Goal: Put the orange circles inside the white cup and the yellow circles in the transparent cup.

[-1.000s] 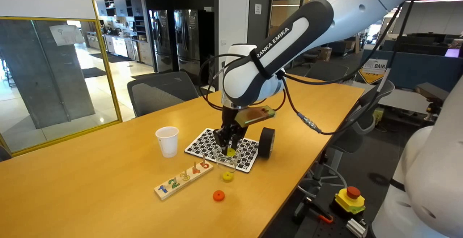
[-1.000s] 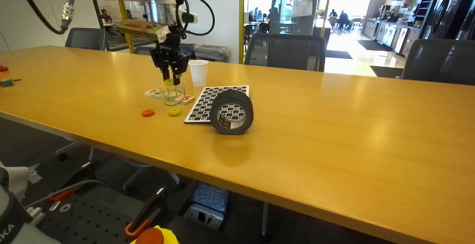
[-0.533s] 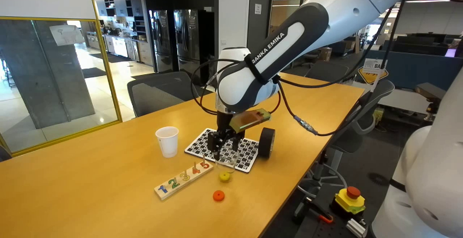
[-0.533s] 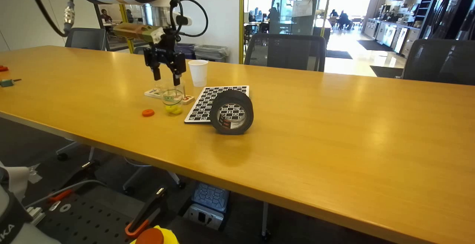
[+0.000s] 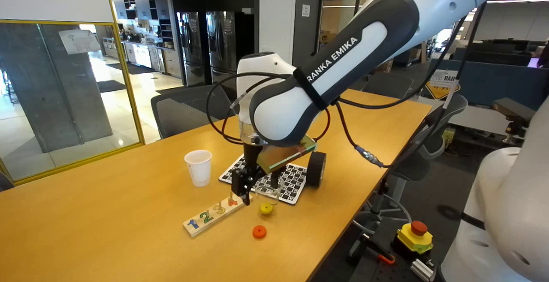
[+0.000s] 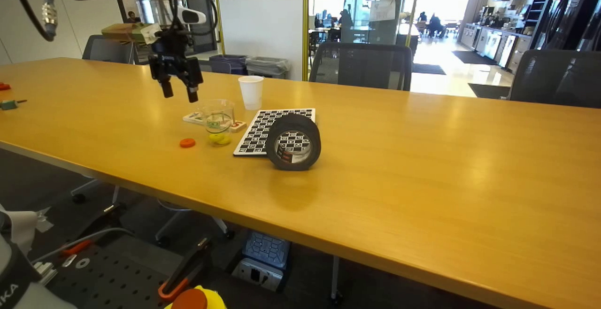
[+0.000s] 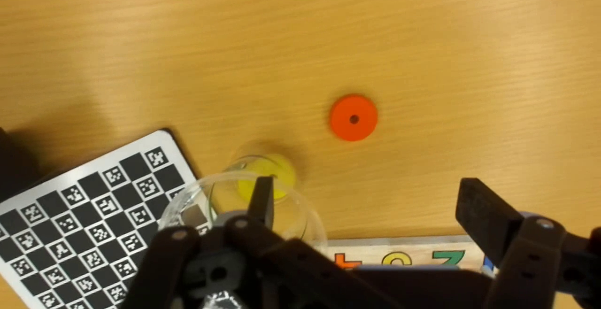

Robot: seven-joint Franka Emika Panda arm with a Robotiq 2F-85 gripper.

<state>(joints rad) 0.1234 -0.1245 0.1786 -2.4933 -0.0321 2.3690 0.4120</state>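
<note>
In an exterior view, the empty, wide-spread gripper [image 6: 180, 95] hangs left of a transparent cup [image 6: 220, 111] containing yellow discs [image 6: 219, 139].

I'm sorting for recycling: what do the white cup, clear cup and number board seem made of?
White cup: paper or plastic, matte-looking; the opaque wall leaves it open.
Clear cup: probably plastic, perhaps glass; see-through, with pale highlights along its rim.
Number board: likely wood, smooth-looking; its pale tan colour suggests it.

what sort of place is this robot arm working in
Likely an office meeting area: there's a long table, mesh chairs beside it, and fridges in the background.
</note>
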